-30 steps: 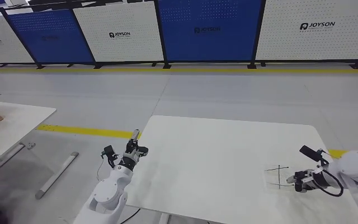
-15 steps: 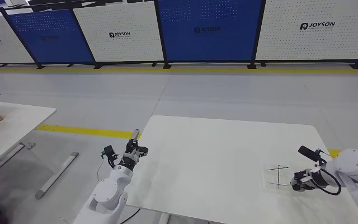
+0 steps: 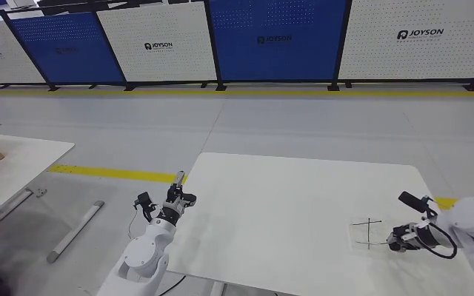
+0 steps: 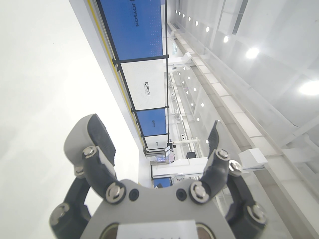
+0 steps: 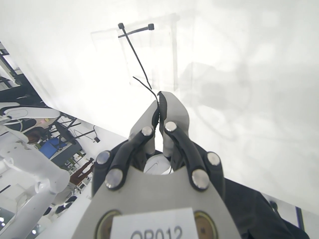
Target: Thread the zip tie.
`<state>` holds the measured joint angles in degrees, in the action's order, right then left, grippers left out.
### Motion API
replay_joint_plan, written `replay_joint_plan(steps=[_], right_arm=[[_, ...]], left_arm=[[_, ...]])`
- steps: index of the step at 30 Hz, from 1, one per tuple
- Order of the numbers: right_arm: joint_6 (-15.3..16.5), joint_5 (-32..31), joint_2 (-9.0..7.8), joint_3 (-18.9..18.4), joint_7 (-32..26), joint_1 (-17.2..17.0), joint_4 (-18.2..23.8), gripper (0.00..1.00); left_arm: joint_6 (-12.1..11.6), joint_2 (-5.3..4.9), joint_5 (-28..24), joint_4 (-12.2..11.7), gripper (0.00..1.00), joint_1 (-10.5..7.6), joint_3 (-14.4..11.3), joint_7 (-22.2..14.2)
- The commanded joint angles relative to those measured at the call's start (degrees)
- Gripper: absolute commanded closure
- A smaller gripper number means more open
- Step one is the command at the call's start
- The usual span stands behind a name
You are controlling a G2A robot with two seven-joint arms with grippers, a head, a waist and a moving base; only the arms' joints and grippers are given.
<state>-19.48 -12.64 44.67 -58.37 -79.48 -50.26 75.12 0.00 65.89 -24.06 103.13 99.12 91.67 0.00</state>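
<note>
Gripping: the right gripper (image 5: 159,95) (image 3: 391,240) has its jaws pressed together on the end of a thin black plastic zip tie (image 5: 152,91), pinched between its dark ribbed pads (image 5: 162,103).
Zip tie position: the strap leaves the jaw tips and curves away just ahead of them, low over the white table (image 3: 281,207).
Ahead of the jaws: black zip tie straps (image 5: 135,31) with small square heads lie crossed on a clear rectangular plastic sheet (image 5: 174,50). Which of them joins the pinched end, I cannot tell.
Other arm: the left gripper (image 4: 154,120) (image 3: 178,181) has its jaws spread wide apart, empty and touching nothing.
Beside those open jaws: the table's edge runs alongside one finger, and the zip tie lies well apart from them, across the table.
</note>
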Motion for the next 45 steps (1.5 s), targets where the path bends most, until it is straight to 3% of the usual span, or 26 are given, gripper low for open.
replay_joint_plan(steps=[1, 4, 7, 13, 26, 28, 32, 35, 38, 39, 40, 45], right_arm=[[0.1, 1.2, -0.36, -1.4, 0.1, -1.1, 1.0, 1.0], [1.2, 3.6, -1.02, -4.2, 0.8, -3.1, 2.0, 1.0], [4.3, 6.7, -1.91, -7.9, 1.7, -6.2, 2.9, 1.0], [9.3, 10.5, -3.77, -15.1, 2.7, -13.9, 5.4, 1.0], [9.8, 10.7, -3.72, -15.1, 3.5, -14.1, 5.8, 1.0], [11.9, 12.3, -3.78, -16.2, 5.2, -14.8, 6.5, 1.0], [22.6, 19.7, -4.62, -23.3, 6.5, -19.3, 9.6, 1.0], [25.2, 20.7, -5.01, -25.8, 6.9, -22.2, 14.2, 1.0], [24.8, 19.4, -4.94, -24.7, 7.0, -22.7, 18.1, 1.0], [23.1, 18.0, -4.76, -23.3, 7.7, -21.9, 18.8, 1.0], [21.9, 17.3, -4.57, -21.9, 7.8, -21.0, 19.0, 1.0], [21.9, 17.3, -4.57, -21.9, 7.8, -21.0, 19.0, 1.0]], left_arm=[[0.0, 0.0, 0.0, 0.0, 0.0, 0.0, 0.0, 0.0], [0.0, 0.0, 0.0, 0.0, 0.0, 0.0, 0.0, 0.0], [0.0, 0.0, 0.0, 0.0, 0.0, 0.0, 0.0, 0.0], [0.0, 0.0, 0.0, 0.0, 0.0, 0.0, 0.0, 0.0], [0.0, 0.0, 0.0, 0.0, 0.0, 0.0, 0.0, 0.0], [0.0, 0.0, 0.0, 0.0, 0.0, 0.0, 0.0, 0.0], [0.0, 0.0, 0.0, 0.0, 0.0, 0.0, 0.0, 0.0], [0.0, 0.0, 0.0, 0.0, 0.0, 0.0, 0.0, 0.0], [0.0, 0.0, 0.0, 0.0, 0.0, 0.0, 0.0, 0.0], [0.0, 0.0, 0.0, 0.0, 0.0, 0.0, 0.0, 0.0], [0.0, 0.0, 0.0, 0.0, 0.0, 0.0, 0.0, 0.0], [0.0, 0.0, 0.0, 0.0, 0.0, 0.0, 0.0, 0.0]])
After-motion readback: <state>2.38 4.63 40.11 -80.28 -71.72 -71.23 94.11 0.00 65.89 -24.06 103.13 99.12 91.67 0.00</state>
